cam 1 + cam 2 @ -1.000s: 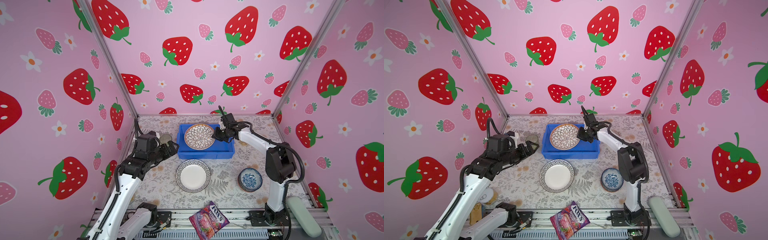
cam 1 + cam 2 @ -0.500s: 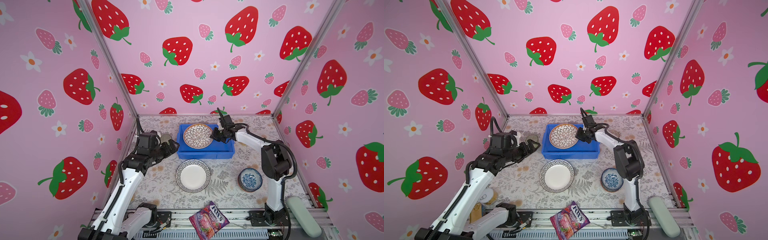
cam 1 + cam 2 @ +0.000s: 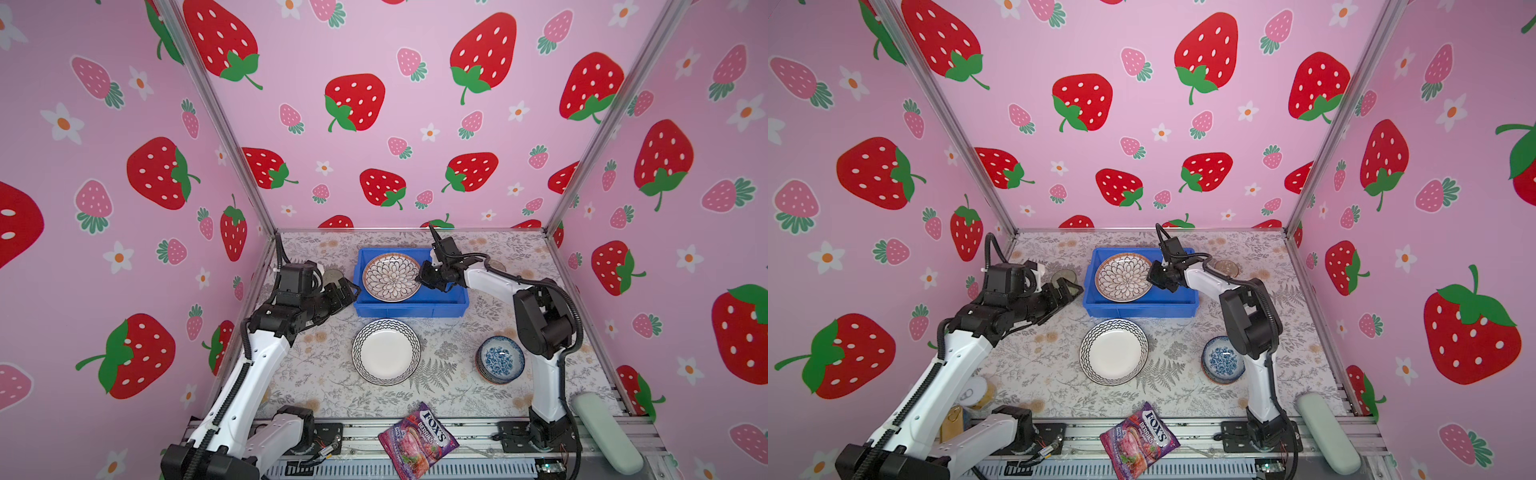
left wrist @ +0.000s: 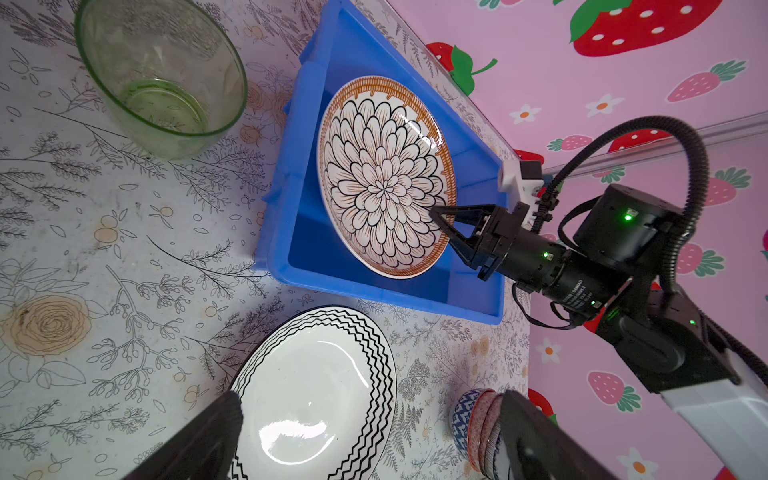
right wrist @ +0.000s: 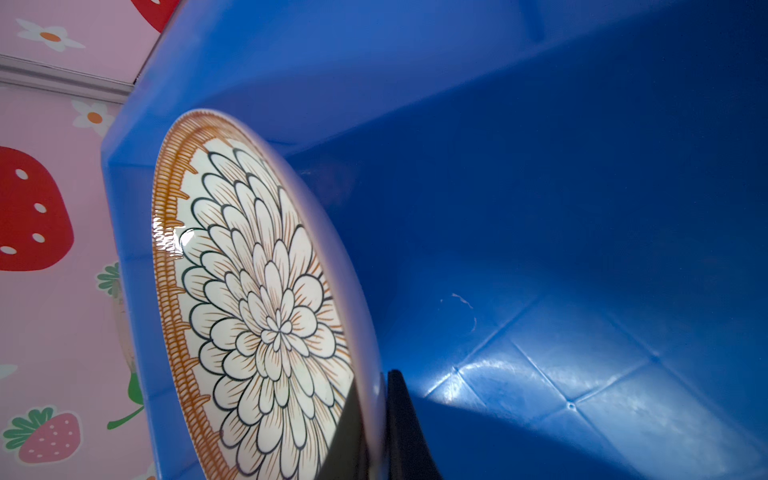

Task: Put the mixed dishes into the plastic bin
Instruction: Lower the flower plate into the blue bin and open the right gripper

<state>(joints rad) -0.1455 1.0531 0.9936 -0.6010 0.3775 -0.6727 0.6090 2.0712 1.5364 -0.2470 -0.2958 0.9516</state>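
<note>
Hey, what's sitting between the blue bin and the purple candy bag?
The zigzag-rimmed white plate, with bare floral tabletop around it; both top views show it.

bin (image 3: 411, 309) mostly taken — petal plate (image 3: 390, 277) plus right claw (image 3: 422, 276) in it; bare desk (image 3: 449, 353) between zigzag plate (image 3: 386, 352) and bowl stack (image 3: 500, 359).

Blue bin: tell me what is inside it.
The petal-pattern plate, tilted, its rim pinched by the right gripper; bare bin floor beside it. Floor directly under the plate is covered, so unseen.
</note>
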